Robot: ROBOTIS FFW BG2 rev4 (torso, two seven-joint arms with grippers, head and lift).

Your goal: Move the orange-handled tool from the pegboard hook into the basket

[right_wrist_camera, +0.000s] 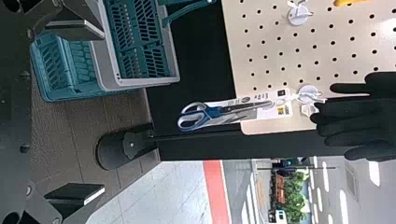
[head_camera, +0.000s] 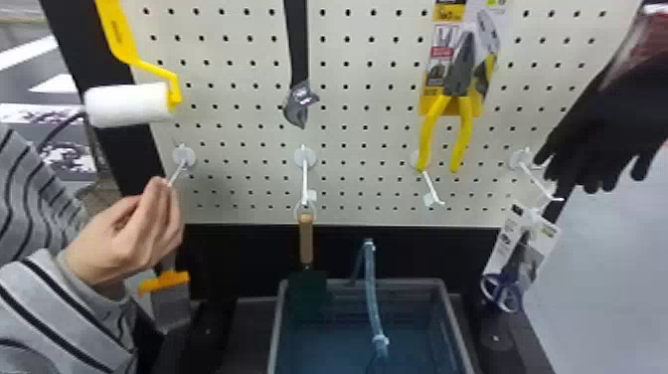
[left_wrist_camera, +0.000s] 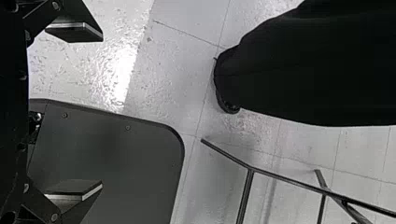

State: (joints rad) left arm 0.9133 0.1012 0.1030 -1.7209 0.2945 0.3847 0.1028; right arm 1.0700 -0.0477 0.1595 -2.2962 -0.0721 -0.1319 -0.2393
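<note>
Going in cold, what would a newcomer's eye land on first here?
Probably the person's hand at the tip of the leftmost hook in the head view, with the orange-handled tool below it. Then the yellow-handled pliers, upper right, and the black glove beyond them.

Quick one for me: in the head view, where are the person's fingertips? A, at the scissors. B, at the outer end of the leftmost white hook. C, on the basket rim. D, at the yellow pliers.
B: the person's hand has its fingertips at the outer end of the leftmost white hook, with the orange-handled tool below the hand.
</note>
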